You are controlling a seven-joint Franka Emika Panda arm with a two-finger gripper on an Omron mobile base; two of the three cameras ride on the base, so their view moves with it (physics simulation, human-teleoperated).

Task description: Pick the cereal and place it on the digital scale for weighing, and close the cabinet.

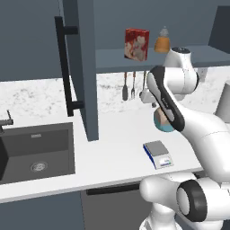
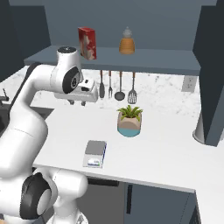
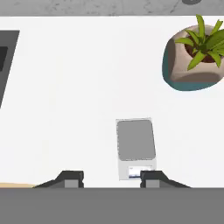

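The cereal (image 1: 136, 43) is standing upright on the shelf of the open cabinet (image 1: 85, 67), just beside an orange bottle (image 1: 162, 41) to its right, while the cabinet's door is swinging out toward the camera with its long black bar handle (image 1: 66, 67) facing left. Below, the digital scale (image 1: 158, 154) is lying flat on the white surface (image 1: 112, 148) near its front edge, with the dark sink (image 1: 36, 150) sitting well apart to the left. The white arm (image 1: 179, 112) is bending across the right side, hiding most of a potted plant (image 1: 162, 122), and utensils (image 1: 130, 85) are hanging on the wall under the shelf.
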